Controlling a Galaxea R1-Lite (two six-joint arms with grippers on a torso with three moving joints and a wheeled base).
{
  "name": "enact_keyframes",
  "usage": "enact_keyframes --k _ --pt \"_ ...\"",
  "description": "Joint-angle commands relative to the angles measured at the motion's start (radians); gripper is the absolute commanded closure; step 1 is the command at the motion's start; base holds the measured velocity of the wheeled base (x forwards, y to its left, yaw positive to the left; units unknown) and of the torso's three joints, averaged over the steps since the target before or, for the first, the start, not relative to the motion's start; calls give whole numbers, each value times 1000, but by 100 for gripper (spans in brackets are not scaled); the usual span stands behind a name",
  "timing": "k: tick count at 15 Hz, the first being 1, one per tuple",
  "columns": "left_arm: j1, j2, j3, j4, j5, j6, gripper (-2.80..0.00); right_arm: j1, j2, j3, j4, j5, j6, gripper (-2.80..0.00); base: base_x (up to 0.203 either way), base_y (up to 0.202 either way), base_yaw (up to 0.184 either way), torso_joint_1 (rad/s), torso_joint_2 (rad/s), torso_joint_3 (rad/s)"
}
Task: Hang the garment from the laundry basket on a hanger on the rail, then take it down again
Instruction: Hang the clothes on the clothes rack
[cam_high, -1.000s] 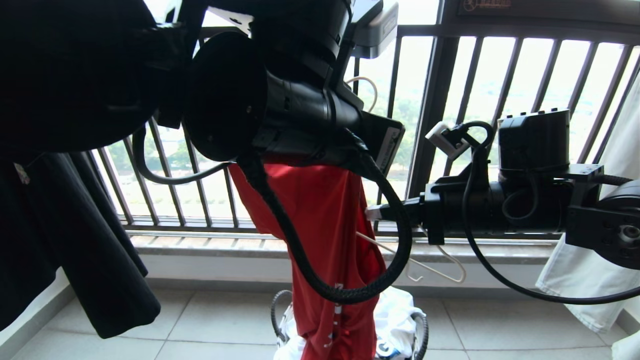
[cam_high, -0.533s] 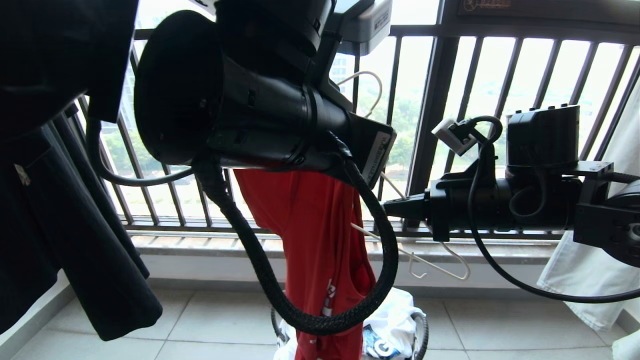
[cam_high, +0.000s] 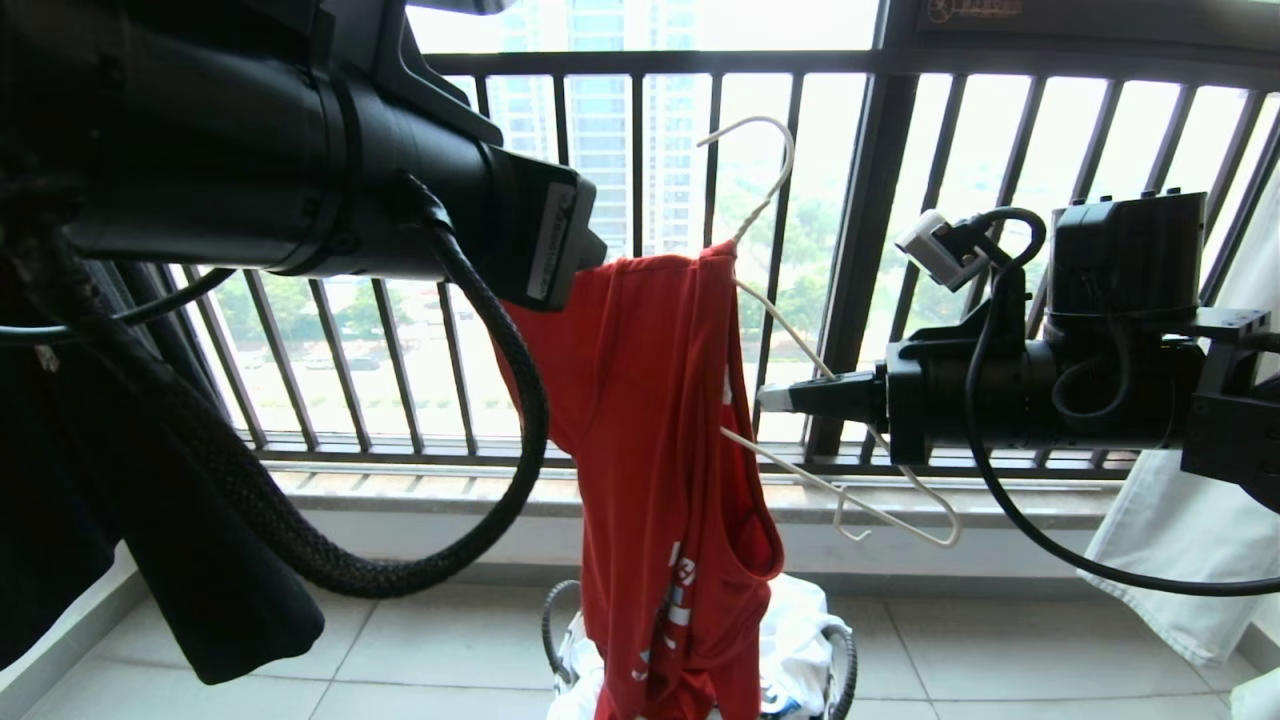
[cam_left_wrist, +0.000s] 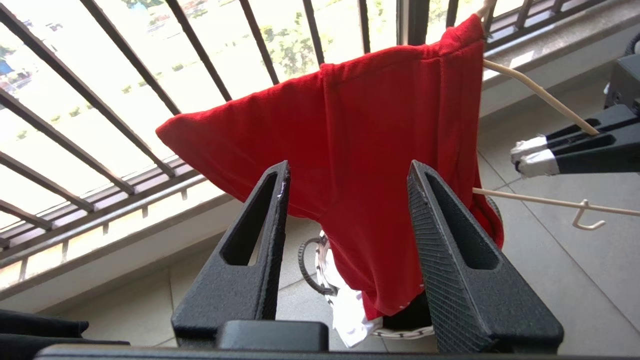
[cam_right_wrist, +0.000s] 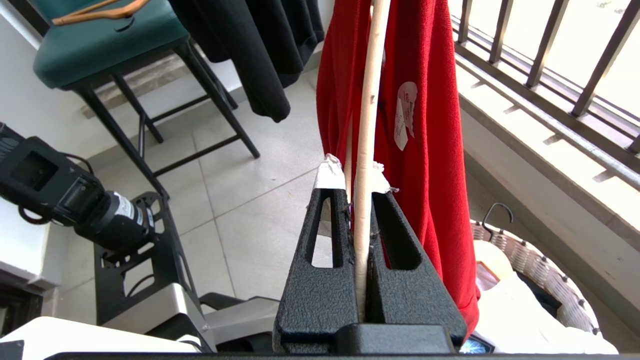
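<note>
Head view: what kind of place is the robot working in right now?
Most likely a high-rise apartment balcony used for drying laundry. A dark barred metal railing looks out on towers and trees, the floor is pale tile, and a red short-sleeved T-shirt hangs on a thin white wire hanger.

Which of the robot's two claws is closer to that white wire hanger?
Right. The right gripper is clamped directly on the hanger. The left gripper hangs open, apart from it, on the far side of the red T-shirt.
</note>
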Motion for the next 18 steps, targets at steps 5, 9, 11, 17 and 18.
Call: enact_keyframes --k 5,9,11,17,18 --pt "287 93 -161 43 -65 266 0 -5 14 -4 -6 17 6 0 0 0 0 0 0 0" --pt "432 122 -201 81 -411 381 0 -14 32 -15 -4 17 5 0 0 0 0 0 0 0" --pt "510 144 -208 93 -596 432 0 -14 37 -6 -4 32 -4 0 0 0 0 0 0 0" --pt "543 145 -206 309 -872 502 0 -50 44 58 -4 192 -164 0 0 0 0 0 0 0" --pt "532 133 -206 361 -914 519 0 -59 44 64 -4 211 -178 0 0 0 0 0 0 0"
